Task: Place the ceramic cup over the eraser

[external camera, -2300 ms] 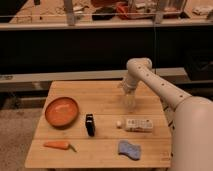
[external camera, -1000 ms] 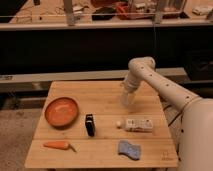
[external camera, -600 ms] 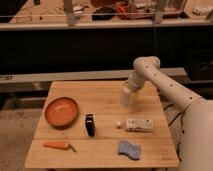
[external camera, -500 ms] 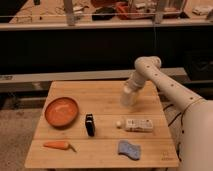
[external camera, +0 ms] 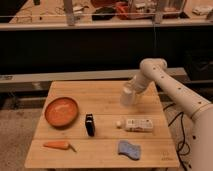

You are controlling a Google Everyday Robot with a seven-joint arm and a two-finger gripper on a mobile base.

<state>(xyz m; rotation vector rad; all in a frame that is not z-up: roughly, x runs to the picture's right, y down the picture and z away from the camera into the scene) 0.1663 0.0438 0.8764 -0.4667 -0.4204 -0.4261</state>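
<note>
A pale wooden counter (external camera: 102, 97) fills the lower middle of the frame. It stands on a speckled floor in a dim workshop.

Closest to the bottom edge, slightly right of centre, lies a blue wavy-edged pad (external camera: 129, 149). To its left, near the lower left corner of the counter, an orange carrot (external camera: 57, 145) lies on its side.

One row further back, a white labelled bottle (external camera: 137, 124) lies on its side with its round cap pointing left. The eraser (external camera: 89, 124), a small black block, stands left of it at the centre of the counter, well apart from the bottle. Up and to the left of the eraser sits a round orange bowl (external camera: 62, 111), near it but not touching.

Further back, over the upper right part of the counter, the claw (external camera: 131, 90) is open near the ceramic cup (external camera: 126, 97). The whitish cup is by the tip of the arm, up and to the right of the eraser and well apart from it. I cannot tell whether its lower end clears the wood.

The white arm (external camera: 167, 85) rises from the claw to a rounded elbow. From there it slopes down to the right edge of the frame.

Behind the counter a pale rail (external camera: 60, 76) runs across the frame under a dark recess. Above that, a cluttered shelf (external camera: 100, 22) spans the top.
</note>
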